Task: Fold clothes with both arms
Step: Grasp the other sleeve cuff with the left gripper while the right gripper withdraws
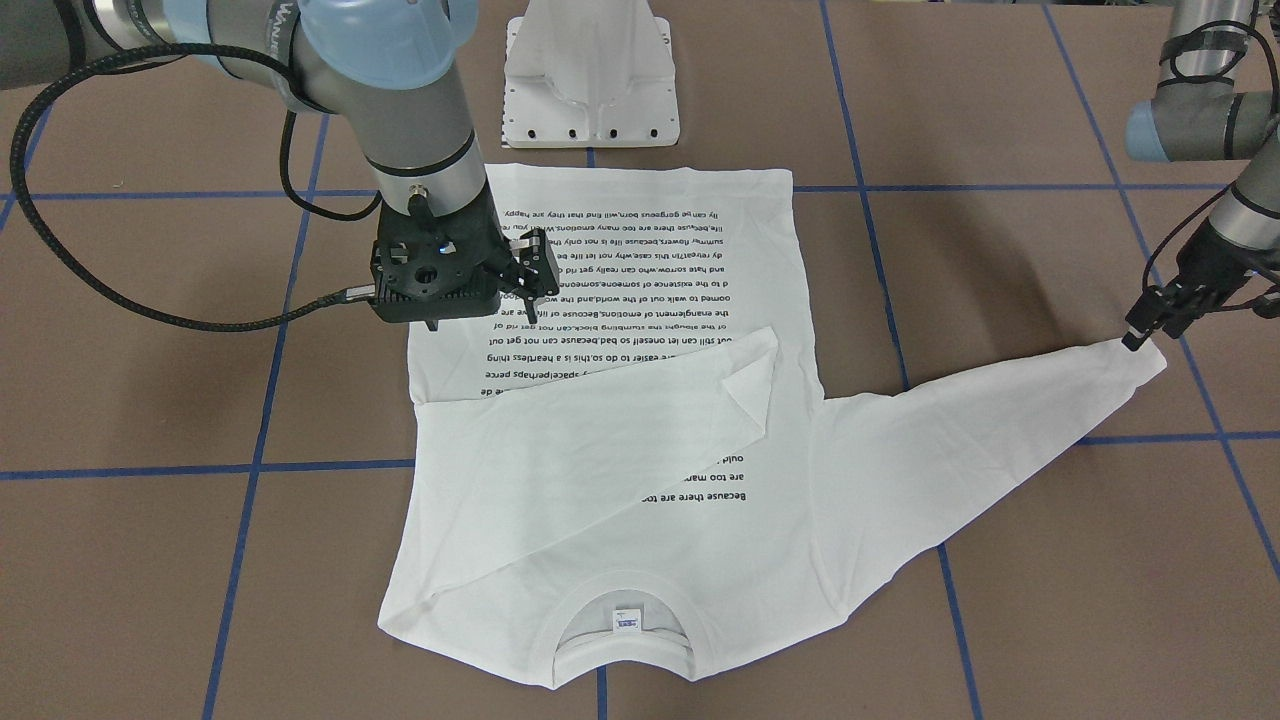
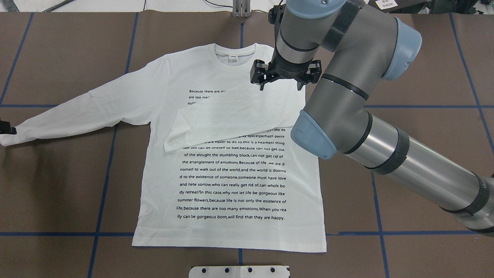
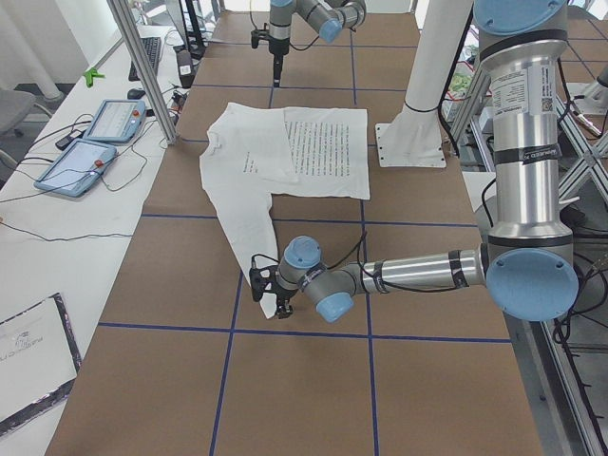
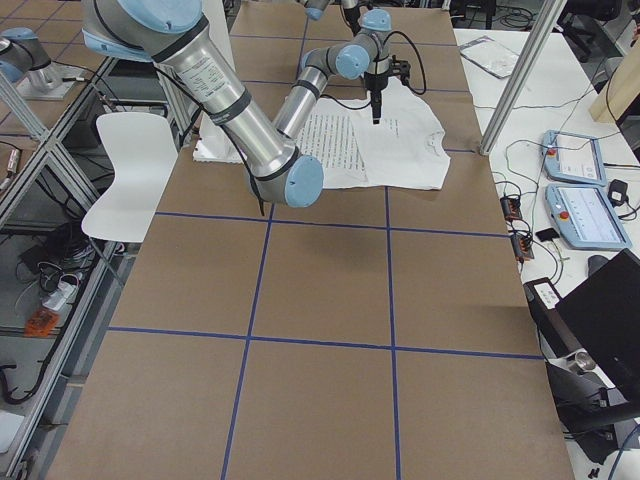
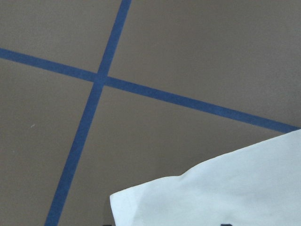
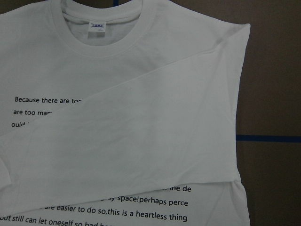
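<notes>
The white long-sleeved T-shirt [image 2: 231,181] lies flat on the brown table, black text up, neck [image 2: 234,52] away from the robot. One sleeve [image 2: 231,116] is folded across the chest, also seen in the right wrist view [image 6: 141,141]. The other sleeve [image 2: 77,112] stretches out flat to the robot's left. My right gripper [image 2: 281,85] hovers above the folded sleeve near the shoulder, open and empty. My left gripper [image 1: 1135,338] is down at the outstretched sleeve's cuff [image 5: 197,197]; its fingers are closing but don't hold it yet.
A white metal pedestal [image 1: 590,80] stands on the table just past the shirt's hem. Blue tape lines [image 1: 250,470] grid the brown table. A side table with tablets [image 3: 95,142] and frame posts [image 3: 142,66] runs along the far side.
</notes>
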`<act>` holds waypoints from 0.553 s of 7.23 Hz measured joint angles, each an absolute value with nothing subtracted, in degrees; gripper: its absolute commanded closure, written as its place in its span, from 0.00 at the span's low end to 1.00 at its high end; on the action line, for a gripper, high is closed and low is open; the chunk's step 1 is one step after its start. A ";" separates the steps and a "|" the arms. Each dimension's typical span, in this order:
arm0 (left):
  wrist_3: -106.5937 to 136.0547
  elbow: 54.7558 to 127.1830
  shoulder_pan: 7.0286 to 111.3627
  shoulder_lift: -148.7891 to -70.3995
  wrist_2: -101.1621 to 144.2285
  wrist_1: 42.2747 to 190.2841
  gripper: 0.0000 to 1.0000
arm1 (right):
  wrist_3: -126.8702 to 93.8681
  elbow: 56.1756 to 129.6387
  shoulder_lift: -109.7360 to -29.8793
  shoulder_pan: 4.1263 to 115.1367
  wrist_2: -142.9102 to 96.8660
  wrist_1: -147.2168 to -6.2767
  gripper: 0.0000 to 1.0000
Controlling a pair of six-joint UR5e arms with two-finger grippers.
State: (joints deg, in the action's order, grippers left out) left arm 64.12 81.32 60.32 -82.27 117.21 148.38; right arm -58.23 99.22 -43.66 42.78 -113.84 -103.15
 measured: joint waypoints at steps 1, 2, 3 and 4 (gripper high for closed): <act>64.55 81.02 59.76 -82.14 116.82 148.38 0.23 | -58.19 99.34 -43.75 42.75 -113.81 -103.16 0.00; 64.70 80.72 59.35 -82.17 116.64 148.37 0.29 | -58.19 99.37 -43.84 42.74 -113.74 -103.13 0.00; 64.75 80.53 59.05 -82.25 116.58 148.36 0.34 | -58.18 99.40 -43.90 42.72 -113.69 -103.11 0.00; 64.77 80.43 58.75 -82.36 116.53 148.36 0.39 | -58.18 99.43 -43.91 42.72 -113.63 -103.10 0.00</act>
